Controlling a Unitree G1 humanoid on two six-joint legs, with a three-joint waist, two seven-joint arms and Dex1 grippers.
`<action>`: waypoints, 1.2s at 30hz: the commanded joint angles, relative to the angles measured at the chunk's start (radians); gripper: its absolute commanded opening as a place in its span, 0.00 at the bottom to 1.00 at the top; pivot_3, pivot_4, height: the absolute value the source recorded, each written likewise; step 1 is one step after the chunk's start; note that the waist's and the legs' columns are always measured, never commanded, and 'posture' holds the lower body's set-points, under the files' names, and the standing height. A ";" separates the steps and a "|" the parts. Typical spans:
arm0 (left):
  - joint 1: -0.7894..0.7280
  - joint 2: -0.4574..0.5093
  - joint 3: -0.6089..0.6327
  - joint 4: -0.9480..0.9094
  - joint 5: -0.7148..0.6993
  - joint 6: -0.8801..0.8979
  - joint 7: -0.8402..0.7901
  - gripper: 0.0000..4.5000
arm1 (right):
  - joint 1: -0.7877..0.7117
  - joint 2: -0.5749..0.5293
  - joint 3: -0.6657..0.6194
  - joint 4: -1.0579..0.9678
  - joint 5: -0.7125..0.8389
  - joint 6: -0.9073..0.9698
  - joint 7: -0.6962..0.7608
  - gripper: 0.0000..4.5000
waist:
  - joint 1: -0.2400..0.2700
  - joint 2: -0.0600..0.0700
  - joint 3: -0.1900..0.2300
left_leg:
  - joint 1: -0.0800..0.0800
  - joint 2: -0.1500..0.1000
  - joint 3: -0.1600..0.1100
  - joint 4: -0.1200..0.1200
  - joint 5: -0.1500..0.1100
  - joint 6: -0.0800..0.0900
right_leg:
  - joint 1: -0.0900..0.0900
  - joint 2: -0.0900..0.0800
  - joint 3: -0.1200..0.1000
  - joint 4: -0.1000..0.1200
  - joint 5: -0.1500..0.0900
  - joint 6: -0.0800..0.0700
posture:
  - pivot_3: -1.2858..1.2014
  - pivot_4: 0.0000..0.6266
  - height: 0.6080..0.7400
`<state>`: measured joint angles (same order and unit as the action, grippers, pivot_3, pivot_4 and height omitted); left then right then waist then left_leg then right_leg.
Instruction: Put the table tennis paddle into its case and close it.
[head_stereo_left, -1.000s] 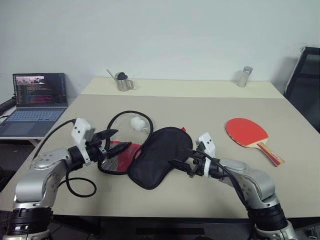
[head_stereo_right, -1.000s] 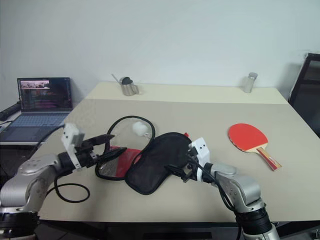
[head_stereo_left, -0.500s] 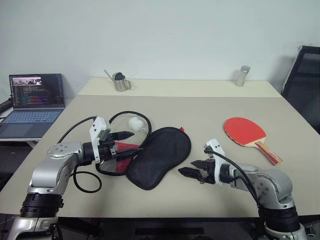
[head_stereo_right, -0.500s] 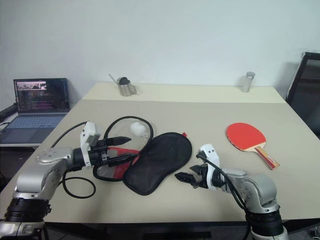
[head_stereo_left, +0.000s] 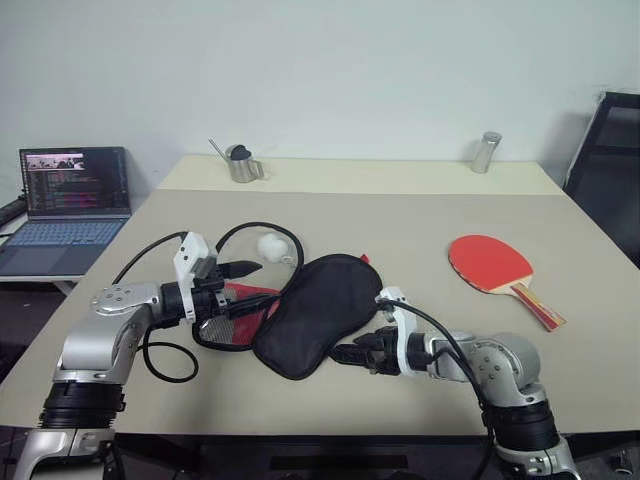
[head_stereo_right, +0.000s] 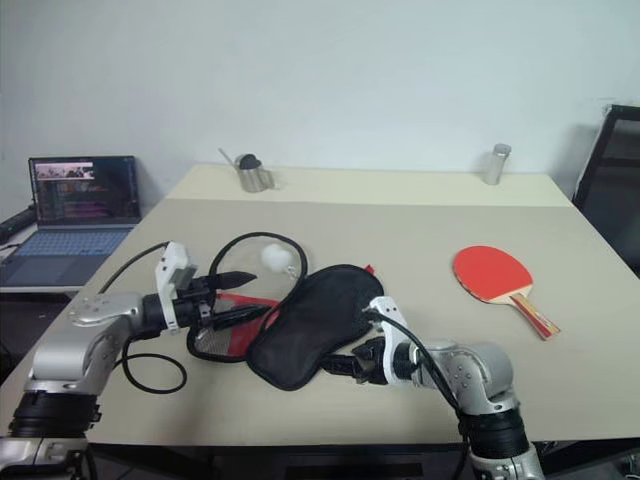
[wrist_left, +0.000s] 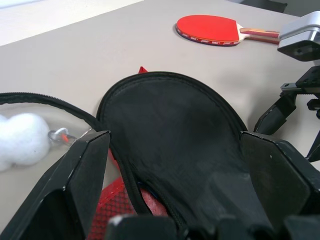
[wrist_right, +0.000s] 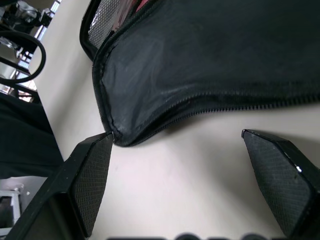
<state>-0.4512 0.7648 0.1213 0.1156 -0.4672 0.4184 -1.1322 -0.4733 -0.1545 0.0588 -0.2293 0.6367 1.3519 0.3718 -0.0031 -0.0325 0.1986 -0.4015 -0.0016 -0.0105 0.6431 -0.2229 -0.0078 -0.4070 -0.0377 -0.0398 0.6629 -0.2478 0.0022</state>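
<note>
Pincers, left (head_stereo_left: 245, 283) and right (head_stereo_left: 345, 354), gape empty at opposite case (head_stereo_left: 325, 310) edges; paddle (head_stereo_left: 500, 270) lies well apart.

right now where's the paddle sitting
The table tennis paddle lies red face up on the table's right side, clear of the case and beyond the right gripper, with nothing touching it.

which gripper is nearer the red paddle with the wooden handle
Right. The right gripper sits by the black fabric case, the red paddle off to its right; the left gripper lies beyond the case.
</note>
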 joint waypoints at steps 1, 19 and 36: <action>-0.021 0.021 0.033 -0.015 -0.006 -0.017 0.000 1.00 | -0.025 0.004 0.027 0.053 -0.035 -0.052 -0.002 1.00 | -0.003 0.000 0.000 | 0.000 0.000 0.000 0.000 0.000 0.000 | 0.000 0.000 0.000 0.000 0.000 0.000 | 0.52 0.24 1.00; -0.017 0.026 0.040 -0.001 -0.002 -0.030 0.003 1.00 | -0.156 0.157 0.042 0.235 -0.115 -0.206 -0.034 0.86 | -0.014 -0.001 -0.001 | -0.001 0.005 0.002 -0.001 0.000 0.000 | -0.002 0.005 0.000 0.000 0.001 -0.001 | 0.52 0.24 1.00; -0.016 0.014 0.034 -0.077 -0.040 0.028 0.016 1.00 | -0.261 0.021 -0.091 0.362 -0.115 -0.215 0.000 0.00 | -0.014 -0.001 -0.001 | -0.001 0.005 0.003 -0.002 0.000 0.000 | -0.003 0.005 0.001 0.000 0.001 -0.001 | 0.52 0.24 1.00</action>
<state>-0.4518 0.7698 0.1266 0.0782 -0.4898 0.4490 -1.1213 -0.7025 -0.1205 -0.0041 0.1346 0.5242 1.1659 0.3589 -0.0173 -0.0337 0.1979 -0.4022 0.0038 -0.0078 0.6412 -0.2229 -0.0078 -0.4096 -0.0330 -0.0386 0.6625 -0.2470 0.0008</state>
